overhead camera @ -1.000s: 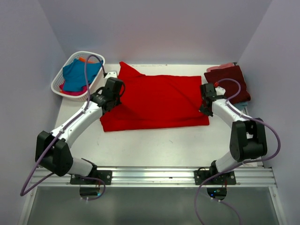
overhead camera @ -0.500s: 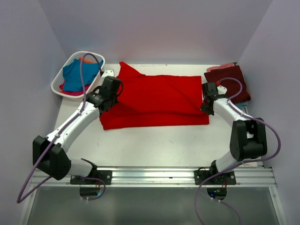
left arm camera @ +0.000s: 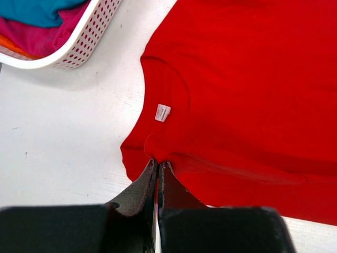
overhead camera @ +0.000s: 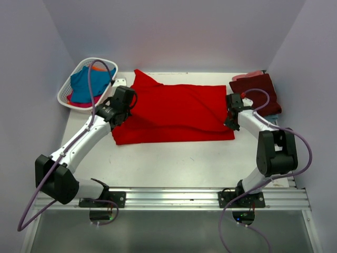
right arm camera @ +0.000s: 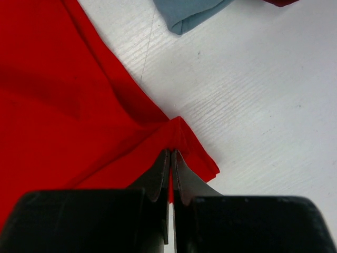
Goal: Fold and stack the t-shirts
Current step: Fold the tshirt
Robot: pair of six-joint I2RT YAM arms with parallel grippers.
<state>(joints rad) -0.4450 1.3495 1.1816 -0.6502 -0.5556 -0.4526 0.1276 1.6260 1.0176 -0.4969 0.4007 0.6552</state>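
Top external view: nearest is the rail [overhead camera: 168, 197] carrying both arm bases, then a bare strip of the white table [overhead camera: 174, 163]. Beyond that strip the red shirt [overhead camera: 176, 113] lies spread across the middle of the table, wider than it is deep, with one corner pointing up toward the far left.

The left gripper [overhead camera: 119, 114] sits at the shirt's left edge and the right gripper [overhead camera: 230, 122] at its right edge, the two arms reaching in from either side.

In the left wrist view the left gripper's [left arm camera: 158, 167] jaws are pressed together on a thin fold of the red shirt [left arm camera: 253, 95], at the hem just beside the neck opening. A small white tag [left arm camera: 162, 112] shows inside the collar, a little beyond the pinch.

In the right wrist view the right gripper's [right arm camera: 171, 155] jaws are likewise clamped on the red shirt [right arm camera: 58, 105], at a corner that rises in a small peak from the table. Past it, at the top of that view, lies the edge of a pale blue shirt [right arm camera: 192, 13].

Farthest away, at the far left, the white basket [overhead camera: 66, 92] holds a teal shirt [overhead camera: 84, 84] on top, a pink shirt [overhead camera: 79, 104] under it and a bit of orange shirt [overhead camera: 93, 67] at the back. At the far right a folded maroon shirt [overhead camera: 258, 92] rests on top of the pale blue and pink shirts, apart from the red shirt.
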